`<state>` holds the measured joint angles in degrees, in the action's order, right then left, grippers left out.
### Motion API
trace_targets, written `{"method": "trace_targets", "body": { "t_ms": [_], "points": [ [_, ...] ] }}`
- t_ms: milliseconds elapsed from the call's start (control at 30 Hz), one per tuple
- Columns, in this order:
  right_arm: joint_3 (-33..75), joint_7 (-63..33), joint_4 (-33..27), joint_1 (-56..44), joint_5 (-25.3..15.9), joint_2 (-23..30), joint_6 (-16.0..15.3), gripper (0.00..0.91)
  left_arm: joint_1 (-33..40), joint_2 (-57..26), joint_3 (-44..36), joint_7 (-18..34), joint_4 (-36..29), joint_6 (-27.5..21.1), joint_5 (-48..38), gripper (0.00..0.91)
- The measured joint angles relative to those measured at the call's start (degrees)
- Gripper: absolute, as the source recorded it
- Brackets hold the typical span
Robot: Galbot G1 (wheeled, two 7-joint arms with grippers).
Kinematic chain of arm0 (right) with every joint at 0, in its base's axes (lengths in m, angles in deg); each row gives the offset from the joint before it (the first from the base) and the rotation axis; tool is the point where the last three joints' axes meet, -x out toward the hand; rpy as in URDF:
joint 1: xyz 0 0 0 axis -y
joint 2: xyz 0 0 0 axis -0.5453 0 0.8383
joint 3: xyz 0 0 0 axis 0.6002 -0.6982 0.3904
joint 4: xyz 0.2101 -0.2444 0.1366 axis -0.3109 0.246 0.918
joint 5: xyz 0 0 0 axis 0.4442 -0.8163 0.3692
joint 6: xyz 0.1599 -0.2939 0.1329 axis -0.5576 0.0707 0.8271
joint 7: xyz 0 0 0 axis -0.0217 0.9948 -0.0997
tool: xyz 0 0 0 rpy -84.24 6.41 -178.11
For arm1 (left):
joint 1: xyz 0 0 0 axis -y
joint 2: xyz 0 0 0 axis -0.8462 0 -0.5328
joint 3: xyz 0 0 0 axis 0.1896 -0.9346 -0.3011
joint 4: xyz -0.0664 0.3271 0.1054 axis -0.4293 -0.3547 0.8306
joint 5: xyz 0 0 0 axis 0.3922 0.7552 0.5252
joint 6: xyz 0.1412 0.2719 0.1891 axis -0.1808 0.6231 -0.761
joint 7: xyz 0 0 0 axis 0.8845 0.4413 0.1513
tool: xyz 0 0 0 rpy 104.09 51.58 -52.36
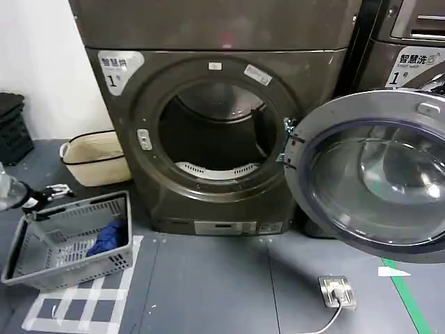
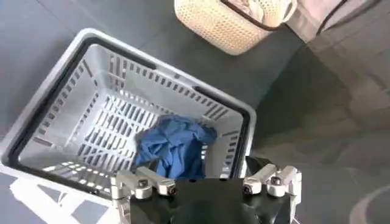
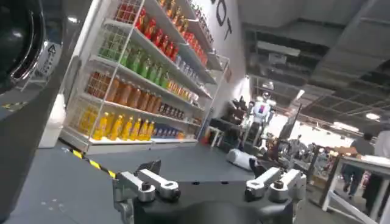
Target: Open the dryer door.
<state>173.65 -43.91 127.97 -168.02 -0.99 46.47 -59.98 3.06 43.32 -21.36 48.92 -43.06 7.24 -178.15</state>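
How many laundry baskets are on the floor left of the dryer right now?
2. A grey plastic basket holding a blue cloth sits front left, under the left gripper. A cream woven basket stands behind it, against the dryer. Others may be out of frame.

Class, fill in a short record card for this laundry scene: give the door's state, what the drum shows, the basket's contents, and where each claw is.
Dryer door: swung fully open to the robot's right
Drum: dark inside, no laundry visible
Grey basket: on floor at robot's left, holds blue cloth
Left claw: open, above the basket
Right claw: open, facing away toward shelves
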Motion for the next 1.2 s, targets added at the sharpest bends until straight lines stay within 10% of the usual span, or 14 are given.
{"method": "trace_targets", "body": {
  "t_ms": [1200],
  "points": [
    [0.66, -1.17, -1.10, -0.16, 1.37, 0.00, 2.24, 0.907, -1.09, 1.66, -1.52, 0.73, 3.91, 0.00, 3.07, 0.907]
  ]
}}
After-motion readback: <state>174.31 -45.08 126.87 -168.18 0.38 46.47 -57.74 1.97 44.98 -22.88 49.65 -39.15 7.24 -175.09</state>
